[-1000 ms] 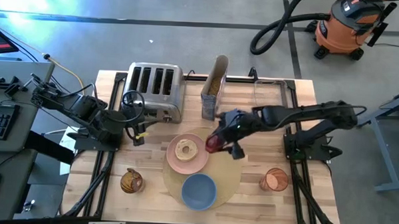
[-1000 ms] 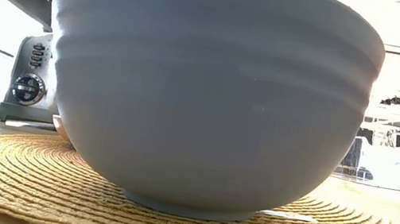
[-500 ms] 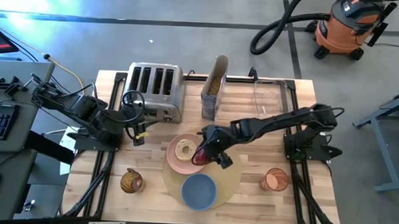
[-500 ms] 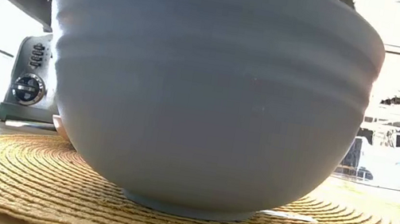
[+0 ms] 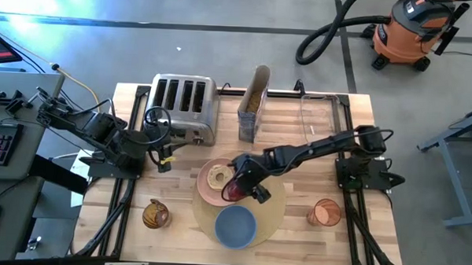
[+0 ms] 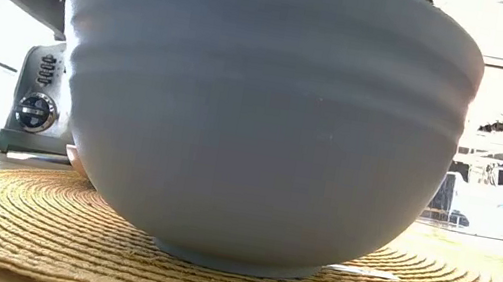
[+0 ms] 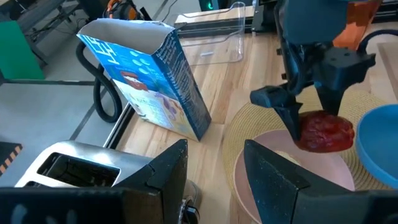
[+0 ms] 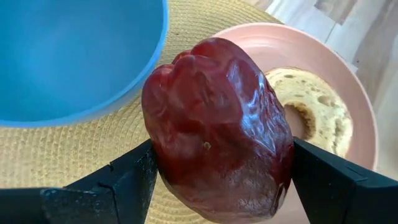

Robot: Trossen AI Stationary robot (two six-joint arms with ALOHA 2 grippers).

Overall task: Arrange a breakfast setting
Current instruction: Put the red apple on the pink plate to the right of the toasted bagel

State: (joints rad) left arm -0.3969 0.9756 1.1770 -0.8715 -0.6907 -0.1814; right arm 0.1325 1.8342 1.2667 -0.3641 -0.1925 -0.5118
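Note:
The round tan placemat [image 5: 271, 208] carries the pink plate [image 5: 210, 193] and, nearer, the blue bowl [image 5: 235, 225], which fills the low view [image 6: 261, 112]. The tan bagel [image 5: 217, 177] lies flat on the plate. My right gripper [image 5: 239, 184] is shut on the red fruit [image 5: 232, 190], above the plate's right part. In its wrist view the fruit [image 8: 217, 130] hangs over the plate's rim [image 8: 249, 37] and the mat. My left gripper [image 7: 214, 177] is open and empty at the table's left, beside the toaster. The spoon does not show plainly. My right gripper pinches the red fruit between its two fingers [image 8: 118, 183], one on each of its opposite sides [image 8: 155, 162]. In the left wrist view the fingers [image 7: 283, 102] point down, slanting in from the table's right. The fruit [image 7: 323, 132] is lifted clear, just above the plate.
A steel four-slot toaster [image 5: 183, 107] stands at the back left and an open cereal box [image 5: 253, 105] at the back middle. A clear container [image 5: 319, 112] is at the back right. A brown round object [image 5: 156, 215] is at the front left, an orange cup [image 5: 325, 212] at the front right.
My right gripper has carried the red fruit toward the table's left and near edges. It has gone from beside the plate's right rim to above the plate's right part, still shut on the fruit. The arm has stretched out farther over the table.

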